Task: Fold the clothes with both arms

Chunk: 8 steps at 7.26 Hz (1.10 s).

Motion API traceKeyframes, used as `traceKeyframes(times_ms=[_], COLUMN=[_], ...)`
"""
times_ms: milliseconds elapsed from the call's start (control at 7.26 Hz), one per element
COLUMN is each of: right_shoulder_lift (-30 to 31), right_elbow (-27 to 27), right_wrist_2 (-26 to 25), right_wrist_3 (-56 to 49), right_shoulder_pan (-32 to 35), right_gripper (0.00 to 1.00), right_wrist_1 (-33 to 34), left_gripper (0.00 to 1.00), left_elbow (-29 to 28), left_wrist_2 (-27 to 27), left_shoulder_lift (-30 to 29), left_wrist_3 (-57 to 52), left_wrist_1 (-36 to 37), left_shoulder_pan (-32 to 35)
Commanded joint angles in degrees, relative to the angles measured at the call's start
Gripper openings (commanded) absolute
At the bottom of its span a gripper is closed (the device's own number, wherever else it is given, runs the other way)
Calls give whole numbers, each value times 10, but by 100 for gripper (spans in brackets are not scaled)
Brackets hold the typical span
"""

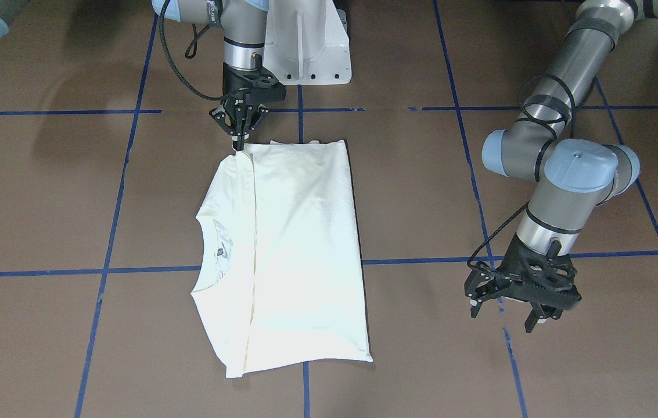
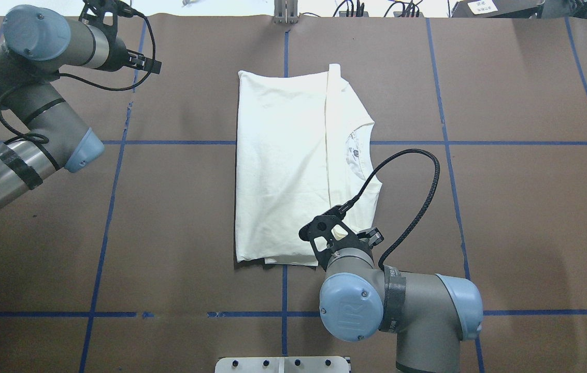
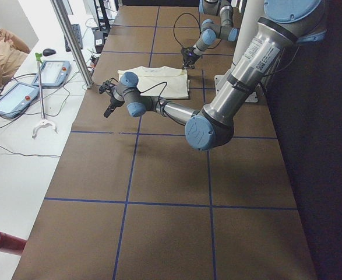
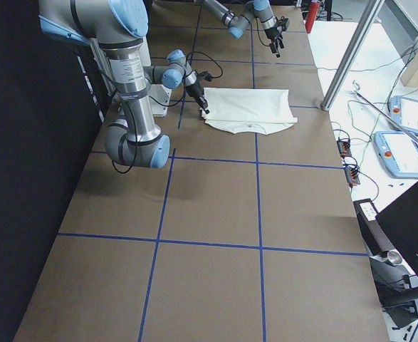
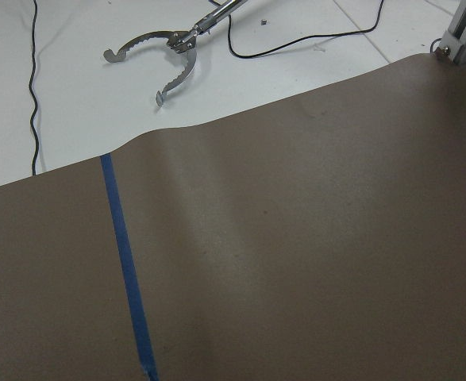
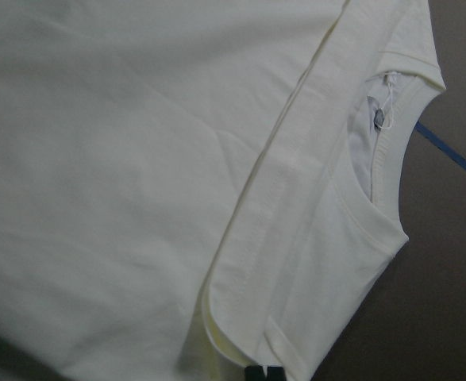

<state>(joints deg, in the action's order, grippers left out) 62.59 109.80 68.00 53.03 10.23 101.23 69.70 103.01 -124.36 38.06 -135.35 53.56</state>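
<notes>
T-shirt (image 1: 299, 244), cream, lies flat and folded near the middle of the brown table (image 1: 421, 191), plain side up. No print shows. It forms a long rectangle running away from the robot's base. Neckline (image 1: 215, 244) opens toward the robot's right; the straight folded edge faces the robot's left. A hemmed flap lies lengthwise over the body, just inside the neckline.

Right tool (image 1: 240, 142): points down at a slant at the shirt's corner nearest the base, on the neckline side. Fingers drawn together, tips on the cloth, apparently pinching that corner. The right wrist view is filled with cream fabric, collar and label at upper right, and a dark fingertip just shows at the bottom edge against the hem.

Left tool (image 1: 506, 313): fingers spread apart, nothing between them. It hangs above bare table, well apart from the shirt, out beyond the straight folded edge and toward the far end from the base. Its wrist camera sees brown table covering, one blue tape line (image 5: 129, 270) and a metal claw grabber (image 5: 169, 55) on the white floor beyond the table's edge.
</notes>
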Motion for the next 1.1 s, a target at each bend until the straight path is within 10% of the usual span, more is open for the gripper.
traceKeyframes(times_ms=[0, 551, 689, 827, 964], right_shoulder_lift=[23, 39, 39, 32, 29], right_elbow=[5, 12, 9, 16, 36], right_wrist_2=[22, 27, 26, 28, 64], right_wrist_3=[94, 247, 247, 241, 231], right_shoulder_pan=[1, -24, -27, -21, 18], right_gripper=[0, 0, 76, 100, 100], right_wrist_1=[1, 2, 1, 0, -1], left_gripper=[100, 100, 100, 100, 100], left_elbow=[-1, -1, -1, 0, 2], left_wrist_2=[0, 0, 0, 0, 1], left_shoulder_lift=[0, 0, 0, -1, -2], left_wrist_3=[0, 0, 1, 1, 10], left_wrist_1=[0, 0, 0, 0, 0], left_shoulder_pan=[0, 0, 0, 0, -1])
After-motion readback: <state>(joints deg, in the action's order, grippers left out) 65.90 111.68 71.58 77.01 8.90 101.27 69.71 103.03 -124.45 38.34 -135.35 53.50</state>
